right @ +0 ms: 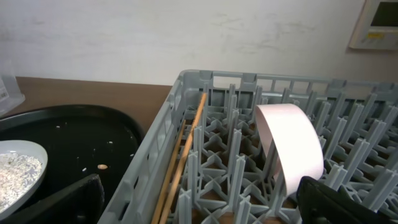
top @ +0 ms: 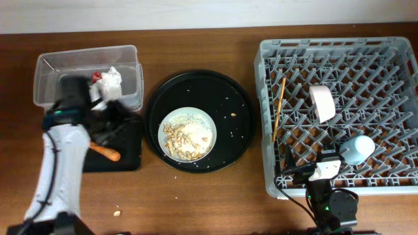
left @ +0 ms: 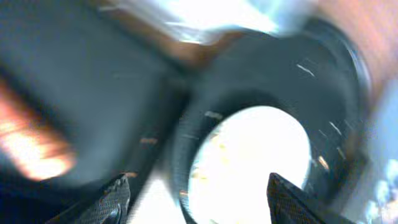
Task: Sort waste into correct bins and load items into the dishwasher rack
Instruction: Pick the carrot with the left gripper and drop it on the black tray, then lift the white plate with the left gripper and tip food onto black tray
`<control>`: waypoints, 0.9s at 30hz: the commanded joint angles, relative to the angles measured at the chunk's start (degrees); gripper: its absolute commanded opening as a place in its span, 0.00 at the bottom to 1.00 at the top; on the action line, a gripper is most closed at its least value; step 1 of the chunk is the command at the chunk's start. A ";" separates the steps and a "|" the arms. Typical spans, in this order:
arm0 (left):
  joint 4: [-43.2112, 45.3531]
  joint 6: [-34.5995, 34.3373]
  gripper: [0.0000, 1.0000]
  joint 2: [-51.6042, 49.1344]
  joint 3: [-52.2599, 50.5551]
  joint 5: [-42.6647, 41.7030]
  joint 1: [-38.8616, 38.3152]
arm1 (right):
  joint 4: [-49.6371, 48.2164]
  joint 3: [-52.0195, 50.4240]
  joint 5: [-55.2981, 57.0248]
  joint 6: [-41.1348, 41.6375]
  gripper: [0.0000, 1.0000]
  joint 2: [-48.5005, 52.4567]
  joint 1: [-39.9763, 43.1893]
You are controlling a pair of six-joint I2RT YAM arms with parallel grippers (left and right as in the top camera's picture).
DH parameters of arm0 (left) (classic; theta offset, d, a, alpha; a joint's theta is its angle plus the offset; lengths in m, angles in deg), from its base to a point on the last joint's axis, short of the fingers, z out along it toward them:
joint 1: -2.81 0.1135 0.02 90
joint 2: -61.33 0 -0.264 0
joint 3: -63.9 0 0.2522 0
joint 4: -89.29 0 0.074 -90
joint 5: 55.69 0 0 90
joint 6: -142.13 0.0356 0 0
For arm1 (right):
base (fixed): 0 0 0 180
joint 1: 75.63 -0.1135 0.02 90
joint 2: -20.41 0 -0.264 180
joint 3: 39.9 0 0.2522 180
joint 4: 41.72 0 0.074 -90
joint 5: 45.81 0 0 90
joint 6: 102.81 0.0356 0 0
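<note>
The dishwasher rack (top: 339, 44) (right: 152, 143) stands just right of the large round black tray (top: 232, 91) (right: 81, 140) (left: 336, 74). The clear tub (top: 85, 53) sits left of that tray and farther back. The shallow black tray (top: 127, 147) lies just beside the round tray's left edge, in front of the tub.

The pale plate (top: 210, 130) rests inside the round tray, toward its near left, heaped with beige scraps and rice (top: 183, 140). Right of the round tray, within the rack, the white bowl (top: 322, 102) (right: 292, 146) stands on its edge between pegs. The light-blue cup (top: 358, 149) is farther right and nearer, and the chopsticks (top: 279, 108) (right: 183, 149) lean along the rack wall closest to the tray.

Left of the round tray, the white napkin (top: 111, 81) and red wrapper (top: 96, 76) lie in the tub, and the carrot piece (top: 104, 152) lies on the shallow tray.

The left gripper (left: 198, 186), seen blurred, hangs at the round tray's left side with its 2 fingers wide apart and nothing between them. The right gripper (right: 199, 205), at the rack's near edge, is also spread wide and empty.
</note>
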 commanded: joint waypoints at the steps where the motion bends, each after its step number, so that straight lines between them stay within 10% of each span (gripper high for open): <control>1: 8.96 17.20 0.87 1.64 2.10 2.75 -22.86 | 0.13 -0.42 -0.35 -0.13 0.98 -0.44 0.22; 3: 16.24 20.41 0.68 -1.03 2.10 9.64 -36.33 | 0.13 -0.42 -0.33 -0.13 0.98 -0.44 0.22; 7: 17.25 20.37 0.67 -11.23 2.14 27.45 -51.98 | 0.13 -0.42 -0.33 -0.13 0.98 -0.44 0.22; 24: 12.66 29.49 0.01 -26.23 2.12 22.99 -53.96 | 0.13 -0.42 -0.33 -0.13 0.98 -0.44 0.22; 27: 10.69 24.70 0.01 -26.16 5.70 28.98 -53.96 | 0.15 -0.42 -0.33 -0.13 0.98 -0.44 0.22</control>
